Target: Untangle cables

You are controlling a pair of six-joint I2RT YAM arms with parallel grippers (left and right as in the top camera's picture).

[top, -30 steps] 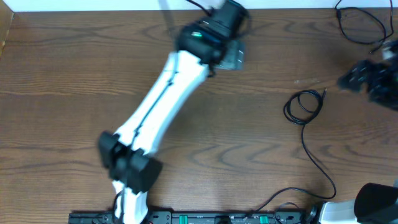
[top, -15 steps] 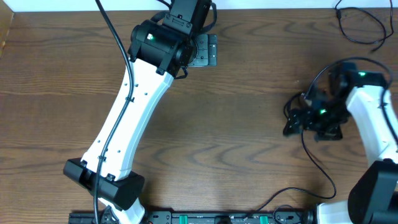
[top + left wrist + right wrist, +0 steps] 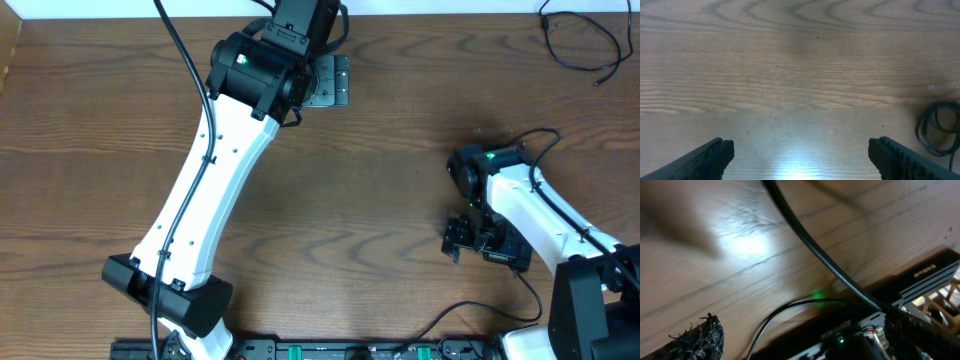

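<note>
Presently both end effectors are noted wide open and empty. Left end effector [image 3: 800, 156]: fingers are spread at the lower corners of its wrist view, with bare counter [image 3: 790, 75] between them and nothing gripped. Right end effector [image 3: 807, 332]: fingers are likewise spread, nothing clamped. It is held low over the near right part of the counter, faced toward the front rail [image 3: 300, 352].

Cables: a black cable loop [image 3: 575, 45] is seen at the far right corner, well apart from both arms. What is judged to be a different loop, by the right arm, is caught at the right edge of the left wrist view. A thin black strand [image 3: 470, 306] is traced from beneath the right wrist, curving along the near edge toward the rail. In the right wrist view it is seen between and just ahead of the fingers. A thicker dark cord crossing that view diagonally cannot be identified. No white cord is seen.

Judgement: the right arm is placed much nearer the strand. A short forward-and-down reach is called for, with fingers set across the strand's long axis.
</note>
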